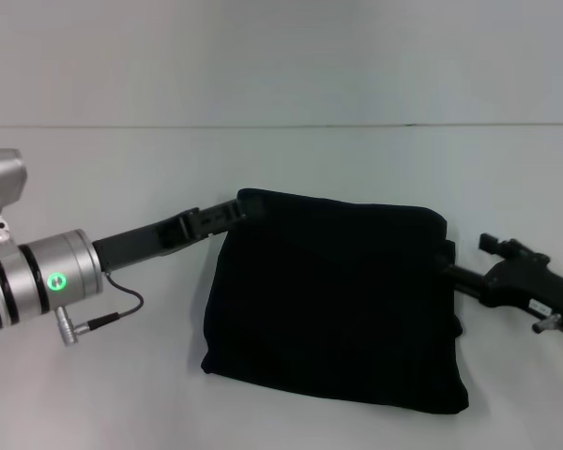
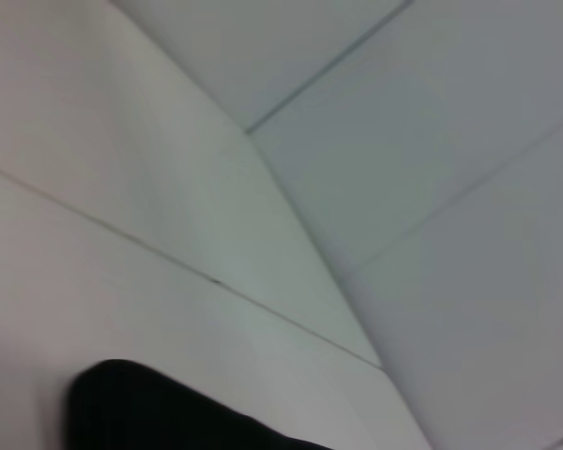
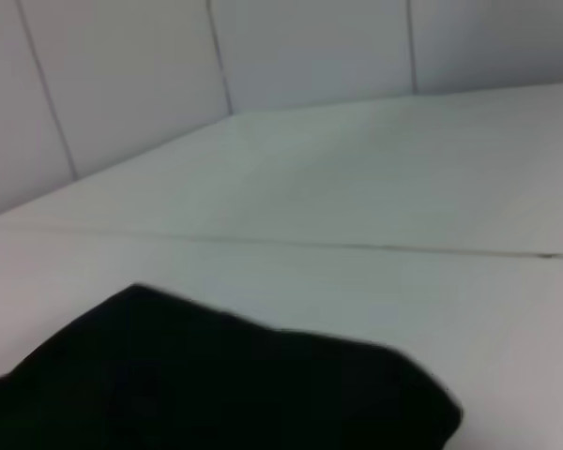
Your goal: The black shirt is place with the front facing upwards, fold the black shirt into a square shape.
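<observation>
Finishing the fold on the black shirt (image 1: 333,300), already a rough square mid-surface.
Head view: my left tool (image 1: 236,212) meets its far-left corner, my right tool (image 1: 448,264) its right edge; whether either grips, I cannot tell. Both wrist views show only soft, limp black cloth on the white surface (image 3: 357,197); corners look best for holding. No containers.

lighting is even, diffuse and fairly bright, with no glare. the black shirt (image 1: 333,300) reads as a near-featureless dark mass, casting only a faint shadow on the white table (image 1: 291,169). both wrist views are soft and blurred.
</observation>
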